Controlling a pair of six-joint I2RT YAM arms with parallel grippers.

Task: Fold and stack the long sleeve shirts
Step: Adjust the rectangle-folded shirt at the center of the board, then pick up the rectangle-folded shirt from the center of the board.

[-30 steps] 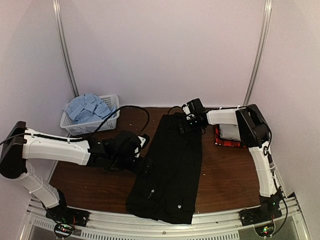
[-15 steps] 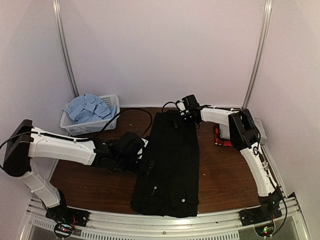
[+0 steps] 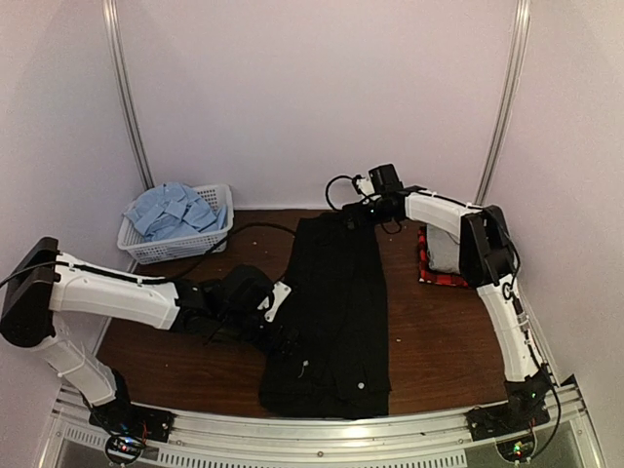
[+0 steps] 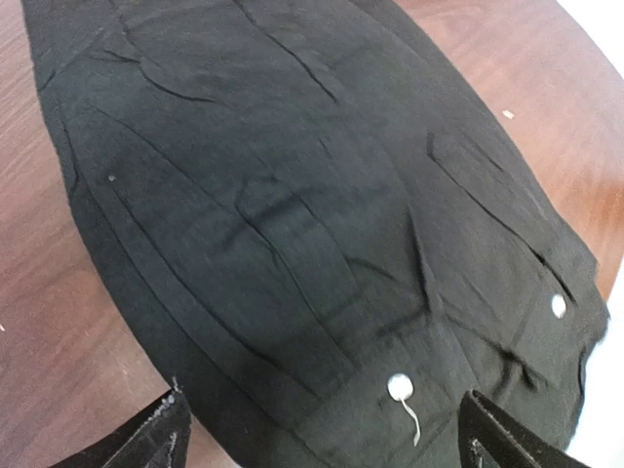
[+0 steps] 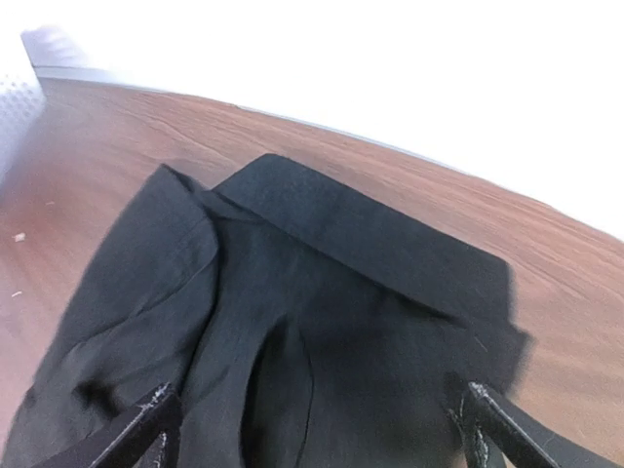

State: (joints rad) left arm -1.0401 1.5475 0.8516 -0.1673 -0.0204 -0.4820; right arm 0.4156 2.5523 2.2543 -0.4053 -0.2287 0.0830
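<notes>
A black long sleeve shirt (image 3: 336,302) lies in a long narrow strip down the middle of the table, collar at the far end. My left gripper (image 3: 285,333) hovers open at the strip's near left edge. In the left wrist view its fingertips (image 4: 156,441) straddle the black cloth (image 4: 292,195) and a white button (image 4: 400,387). My right gripper (image 3: 353,210) is open over the collar (image 5: 370,244), nothing pinched. A grey shirt (image 3: 447,252) lies folded on a red plaid shirt (image 3: 439,279) at the right. A light blue shirt (image 3: 171,208) sits crumpled in the basket.
The white mesh basket (image 3: 146,252) stands at the back left corner. Black cables (image 3: 249,229) trail across the brown table (image 3: 175,351) behind the left arm. The folded stack sits close to the right arm's upright link (image 3: 492,253). Walls close in on three sides.
The black shirt has straightened from a slant into an upright strip. My right gripper moved toward the back edge at the collar. My left gripper shifted toward the near edge.
</notes>
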